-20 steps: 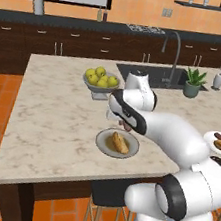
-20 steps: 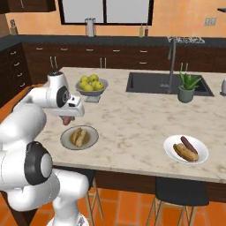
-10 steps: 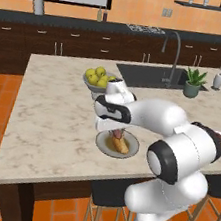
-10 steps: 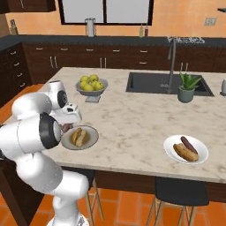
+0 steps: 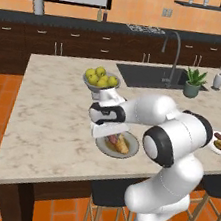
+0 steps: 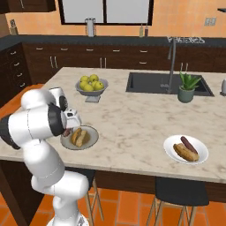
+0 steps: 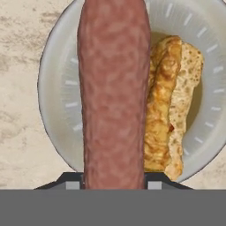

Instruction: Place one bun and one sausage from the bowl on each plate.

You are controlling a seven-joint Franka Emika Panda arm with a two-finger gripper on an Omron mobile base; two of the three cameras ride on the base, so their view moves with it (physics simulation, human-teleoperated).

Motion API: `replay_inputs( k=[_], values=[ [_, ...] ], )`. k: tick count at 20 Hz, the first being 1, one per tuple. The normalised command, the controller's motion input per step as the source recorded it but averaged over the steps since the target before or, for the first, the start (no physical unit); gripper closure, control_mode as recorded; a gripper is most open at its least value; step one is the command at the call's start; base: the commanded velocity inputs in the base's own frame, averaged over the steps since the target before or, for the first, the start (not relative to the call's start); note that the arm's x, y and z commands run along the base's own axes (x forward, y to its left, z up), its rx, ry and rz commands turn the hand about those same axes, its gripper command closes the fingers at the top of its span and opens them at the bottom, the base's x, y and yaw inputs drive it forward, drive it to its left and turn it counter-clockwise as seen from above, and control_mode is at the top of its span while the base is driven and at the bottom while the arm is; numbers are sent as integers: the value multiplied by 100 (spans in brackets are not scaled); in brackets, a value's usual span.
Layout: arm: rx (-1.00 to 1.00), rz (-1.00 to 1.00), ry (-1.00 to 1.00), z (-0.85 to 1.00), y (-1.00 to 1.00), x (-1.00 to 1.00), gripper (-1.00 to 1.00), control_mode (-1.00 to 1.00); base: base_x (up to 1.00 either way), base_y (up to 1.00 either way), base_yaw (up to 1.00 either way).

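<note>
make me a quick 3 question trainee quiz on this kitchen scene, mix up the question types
1. True or false: the gripper is shut on a sausage above the grey plate.
2. What already lies on that grey plate beside the sausage?
A. a bun
B. a lemon
C. a spoon
3. Fill in: the white plate at the counter's other end carries a bun and a ____.

Key
1. True: the sausage rises from between the fingertips, over the plate.
2. A, the bun.
3. sausage, lying next to the bun there.
</note>
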Motion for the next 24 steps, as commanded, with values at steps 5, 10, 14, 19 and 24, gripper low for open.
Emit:
replay_inputs(
  k=[5,10,14,19,24],
  values=[
    [0,0,0,-7,0,1,100,-100,0,0,0],
    [0,0,-8,-53,0,19,100,-100,0,0,0],
    [0,0,-13,-22,-2,9,100,-100,0,0,0],
    [0,0,-8,-1,-21,0,100,-100,0,0,0],
    [0,0,0,0,-8,0,-100,-100,0,0,0]
  ],
)
